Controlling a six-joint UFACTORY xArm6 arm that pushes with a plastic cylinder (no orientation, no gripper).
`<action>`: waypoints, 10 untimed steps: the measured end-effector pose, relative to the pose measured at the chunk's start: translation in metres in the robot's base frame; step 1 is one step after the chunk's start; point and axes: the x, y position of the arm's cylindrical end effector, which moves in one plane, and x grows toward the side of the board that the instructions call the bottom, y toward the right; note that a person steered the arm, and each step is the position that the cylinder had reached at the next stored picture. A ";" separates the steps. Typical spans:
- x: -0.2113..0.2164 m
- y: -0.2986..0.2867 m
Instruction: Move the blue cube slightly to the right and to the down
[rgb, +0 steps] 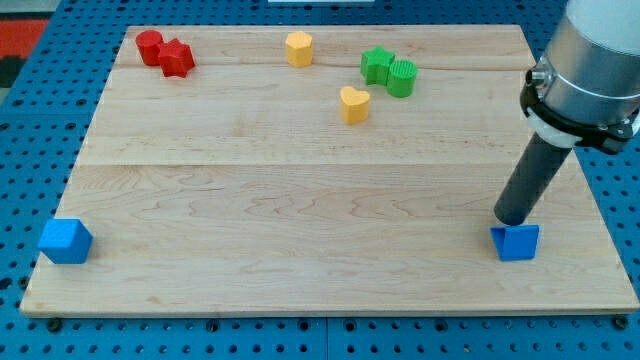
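The blue cube (65, 241) sits at the bottom left corner of the wooden board (300, 200), right at its left edge. My tip (514, 222) is far from it, at the bottom right of the board. The tip rests against the top side of a second, smaller blue block (517, 243). That block's shape is partly hidden by the rod and looks wedge-like.
A red round block (150, 46) and a red star (178, 58) touch at the top left. A yellow hexagon (298, 48) is at the top centre, with a yellow heart (353, 104) below it. A green star (377, 64) touches a green cylinder (402, 77).
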 end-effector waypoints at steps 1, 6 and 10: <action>0.016 0.006; -0.051 -0.499; 0.006 -0.494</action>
